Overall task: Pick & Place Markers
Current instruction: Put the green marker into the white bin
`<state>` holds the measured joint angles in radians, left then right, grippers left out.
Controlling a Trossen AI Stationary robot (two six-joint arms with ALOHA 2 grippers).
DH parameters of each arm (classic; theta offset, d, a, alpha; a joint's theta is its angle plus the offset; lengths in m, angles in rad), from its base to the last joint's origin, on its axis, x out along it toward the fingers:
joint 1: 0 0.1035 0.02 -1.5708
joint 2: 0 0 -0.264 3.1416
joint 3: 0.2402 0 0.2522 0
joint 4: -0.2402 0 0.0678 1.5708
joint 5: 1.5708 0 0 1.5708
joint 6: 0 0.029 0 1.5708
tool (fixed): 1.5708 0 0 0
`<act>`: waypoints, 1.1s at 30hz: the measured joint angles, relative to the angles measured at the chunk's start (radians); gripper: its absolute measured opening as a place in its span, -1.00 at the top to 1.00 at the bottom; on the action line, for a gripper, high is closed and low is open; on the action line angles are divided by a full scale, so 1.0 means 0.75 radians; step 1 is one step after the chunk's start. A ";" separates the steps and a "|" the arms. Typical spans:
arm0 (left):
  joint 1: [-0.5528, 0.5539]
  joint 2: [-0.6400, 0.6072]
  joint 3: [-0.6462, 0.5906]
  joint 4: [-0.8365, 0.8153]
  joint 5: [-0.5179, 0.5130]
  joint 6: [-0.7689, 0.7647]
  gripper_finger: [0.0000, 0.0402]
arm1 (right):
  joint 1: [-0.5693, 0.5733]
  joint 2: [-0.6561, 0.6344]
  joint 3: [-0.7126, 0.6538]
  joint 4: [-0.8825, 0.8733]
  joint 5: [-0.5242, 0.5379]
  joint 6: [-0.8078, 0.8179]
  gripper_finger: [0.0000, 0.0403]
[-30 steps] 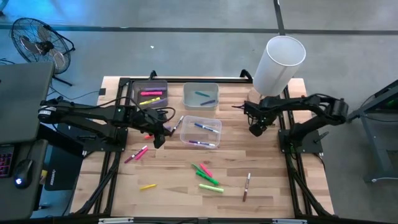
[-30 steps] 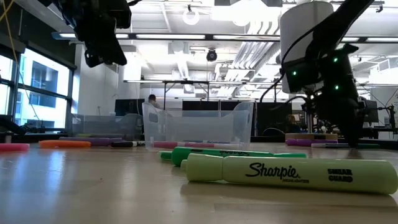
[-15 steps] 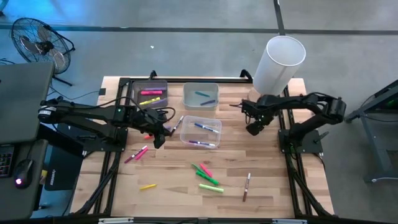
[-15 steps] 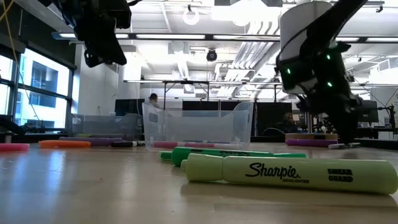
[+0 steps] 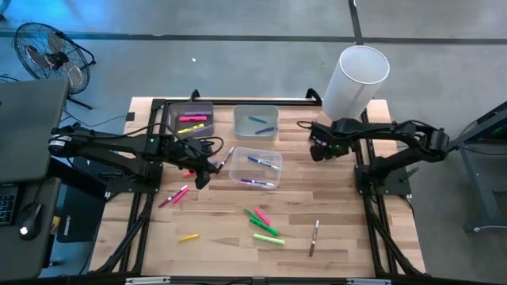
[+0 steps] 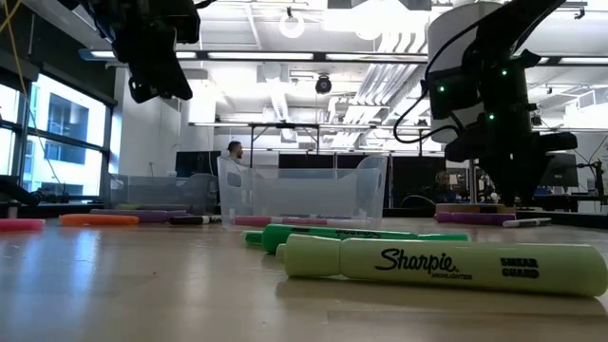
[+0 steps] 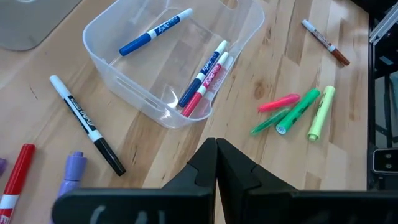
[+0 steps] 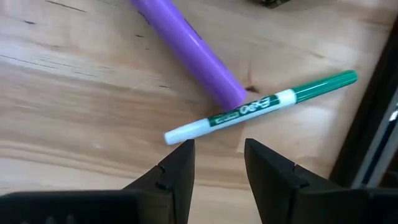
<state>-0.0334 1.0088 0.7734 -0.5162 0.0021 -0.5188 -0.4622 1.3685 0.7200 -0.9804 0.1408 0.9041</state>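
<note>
**Markers spread over table and bins, both grippers empty**

Across the wooden table (image 5: 333,229) the markers lie in several groups. Near the front edge, a cluster of green, pink and yellow-green highlighters (image 5: 264,225) sits close together, with a brown-capped white marker (image 5: 314,237) just to its right and a yellow marker (image 5: 188,237) off to its left. A pink marker and a dark purple-and-white one rest by the left arm's frame. A clear bin (image 5: 255,168) at mid-table holds three white-barrelled markers (image 7: 204,82), with blue and red caps. Behind it, a grey bin (image 5: 255,122) holds two blue ones, and a darker bin (image 5: 192,121) beside it holds pink and yellow ones. On the right side, a green-capped white marker (image 8: 261,107) lies touching the end of a purple marker (image 8: 189,51).

Directly over that green marker hangs the right gripper (image 8: 217,163), fingers apart and holding nothing. The left gripper (image 7: 216,163) hovers just left of the clear bin, fingers pressed together and empty, with a black-capped marker (image 7: 86,124), a red one and a purple one on the wood close by.

A white cylinder (image 5: 355,81) stands at the table's back right corner.
</note>
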 joint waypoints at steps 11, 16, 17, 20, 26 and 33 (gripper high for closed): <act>0.000 0.000 0.000 -0.019 0.085 0.138 1.00 | 0.001 0.000 0.001 -0.017 -0.116 -0.495 0.36; 0.000 0.000 0.000 -0.022 0.084 0.138 1.00 | -0.015 0.000 0.002 -0.018 -0.091 -0.596 0.36; 0.000 0.000 0.000 -0.022 0.084 0.138 1.00 | -0.024 0.000 0.002 -0.020 -0.090 -0.618 0.36; 0.000 0.000 0.000 -0.022 0.084 0.128 1.00 | -0.054 0.000 0.002 -0.028 -0.085 -0.689 0.36; 0.000 0.000 0.000 -0.004 0.084 0.083 1.00 | -0.097 0.004 0.002 -0.068 0.005 -0.865 0.36; 0.000 0.000 0.000 0.001 0.081 -0.005 1.00 | -0.054 0.077 0.002 -0.041 -0.133 -0.948 0.36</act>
<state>-0.0334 1.0088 0.7734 -0.5155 0.0629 -0.5225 -0.5026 1.4261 0.7212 -1.0113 0.0407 0.1931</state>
